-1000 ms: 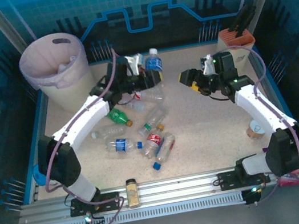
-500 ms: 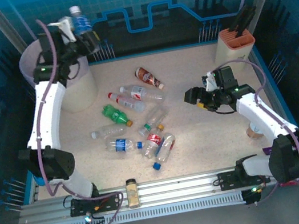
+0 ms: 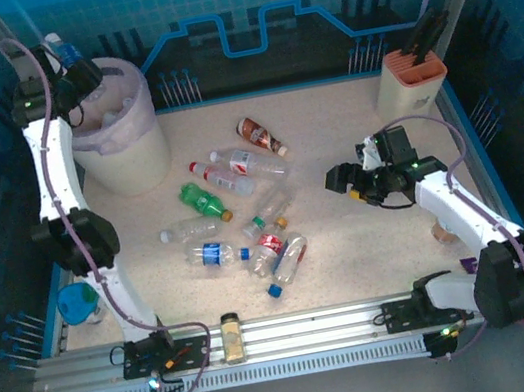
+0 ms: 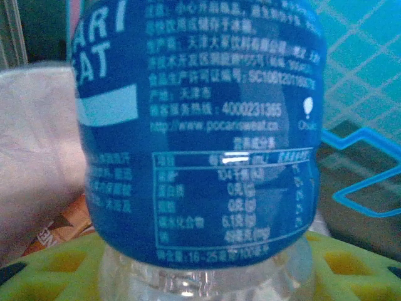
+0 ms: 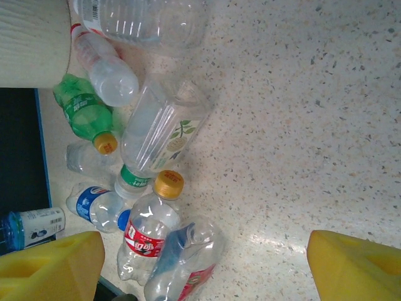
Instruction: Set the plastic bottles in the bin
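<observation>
Right wrist view: thin clear plastic bottles (image 5: pixel 156 132) lie heaped on the speckled worktop (image 5: pixel 301 125) below the right end effector (image 5: pixel 203 266), its yellow fingers wide apart. They look empty — light, slick, easily crushed — so grip across the body near the stiffer shoulder. Farther off, the left end effector (image 3: pixel 66 63) is clamped on a blue-labelled bottle (image 4: pixel 200 138) at the rim of the round cream pink-lined bin (image 3: pixel 129 163).
</observation>
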Available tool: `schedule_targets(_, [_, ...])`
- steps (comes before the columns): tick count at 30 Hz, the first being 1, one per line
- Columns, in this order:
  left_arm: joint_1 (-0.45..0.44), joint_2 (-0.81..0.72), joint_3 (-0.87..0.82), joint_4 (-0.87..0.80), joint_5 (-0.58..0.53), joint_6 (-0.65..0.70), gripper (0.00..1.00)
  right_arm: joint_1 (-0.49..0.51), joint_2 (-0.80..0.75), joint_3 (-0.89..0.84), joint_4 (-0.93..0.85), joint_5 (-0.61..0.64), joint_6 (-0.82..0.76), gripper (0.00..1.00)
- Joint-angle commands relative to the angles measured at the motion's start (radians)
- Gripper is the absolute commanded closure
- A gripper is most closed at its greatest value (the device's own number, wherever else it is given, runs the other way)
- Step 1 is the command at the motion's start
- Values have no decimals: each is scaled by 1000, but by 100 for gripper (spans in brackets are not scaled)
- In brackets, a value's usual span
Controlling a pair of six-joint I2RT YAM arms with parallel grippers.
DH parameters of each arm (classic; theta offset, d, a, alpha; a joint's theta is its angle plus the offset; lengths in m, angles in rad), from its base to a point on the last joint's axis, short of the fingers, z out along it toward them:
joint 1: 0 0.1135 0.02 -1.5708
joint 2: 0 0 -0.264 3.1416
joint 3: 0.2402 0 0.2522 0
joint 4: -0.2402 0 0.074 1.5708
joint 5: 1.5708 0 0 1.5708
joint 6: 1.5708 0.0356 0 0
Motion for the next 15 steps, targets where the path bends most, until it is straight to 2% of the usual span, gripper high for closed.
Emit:
schedule_targets(1, [-1,86,102,-148,21,58,100,12,-33,-37,18,8,14,14])
schedule_targets(6, [1,209,200,-262,-10,111,100,16,-54,-75,28,17,33,15])
schedule_targets(15, [-1,261,120,-293,-59,160,100,43,-69,-96,14,48,51,14])
